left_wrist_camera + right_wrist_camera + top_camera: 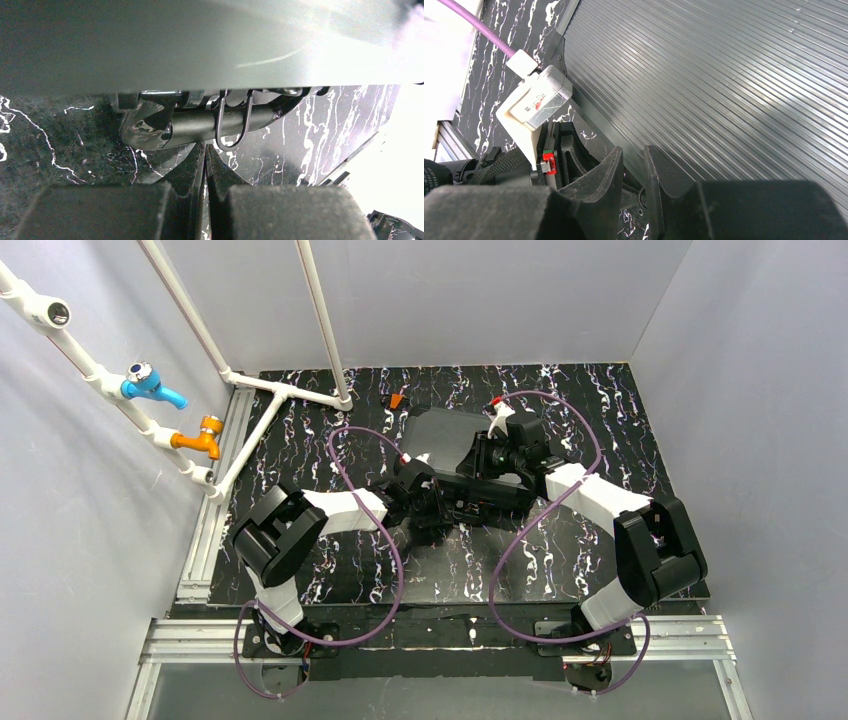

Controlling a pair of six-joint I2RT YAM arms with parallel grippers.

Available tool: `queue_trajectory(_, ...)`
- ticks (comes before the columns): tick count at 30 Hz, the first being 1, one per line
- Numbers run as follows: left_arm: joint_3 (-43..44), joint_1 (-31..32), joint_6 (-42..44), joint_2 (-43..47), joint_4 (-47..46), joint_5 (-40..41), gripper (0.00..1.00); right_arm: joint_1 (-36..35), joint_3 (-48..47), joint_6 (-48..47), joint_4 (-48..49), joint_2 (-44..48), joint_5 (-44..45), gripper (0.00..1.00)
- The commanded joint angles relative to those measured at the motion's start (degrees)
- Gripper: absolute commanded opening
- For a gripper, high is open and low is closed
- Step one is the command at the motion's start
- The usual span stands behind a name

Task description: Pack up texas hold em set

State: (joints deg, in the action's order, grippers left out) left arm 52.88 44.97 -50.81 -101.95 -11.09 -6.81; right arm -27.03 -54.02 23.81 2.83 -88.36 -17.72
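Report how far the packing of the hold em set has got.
Done: the case lies with its ribbed lid down, and nothing of the set shows loose on the table. In hand: the left gripper, shut, points at the handle on the case's near side; the right gripper, slightly open, sits over the lid's near edge. Left: whether the case is latched cannot be told.

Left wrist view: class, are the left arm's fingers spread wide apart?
No, the fingers are pressed together with no gap, close to the black handle.
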Motion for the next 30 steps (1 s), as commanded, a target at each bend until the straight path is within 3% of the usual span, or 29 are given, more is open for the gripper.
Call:
queue_trajectory(1, 2.0, 0.1, -0.6, 0.6, 0.7, 0.6, 0.00, 0.0, 4.9, -2.4, -14.3, -2.6, 3.9, 0.31)
queue_trajectory(30, 3.0, 0.2, -2.1, 4.3, 0.3, 1.8, 0.00, 0.0, 6.1, -3.0, -15.0, -2.1, 4.9, 0.31)
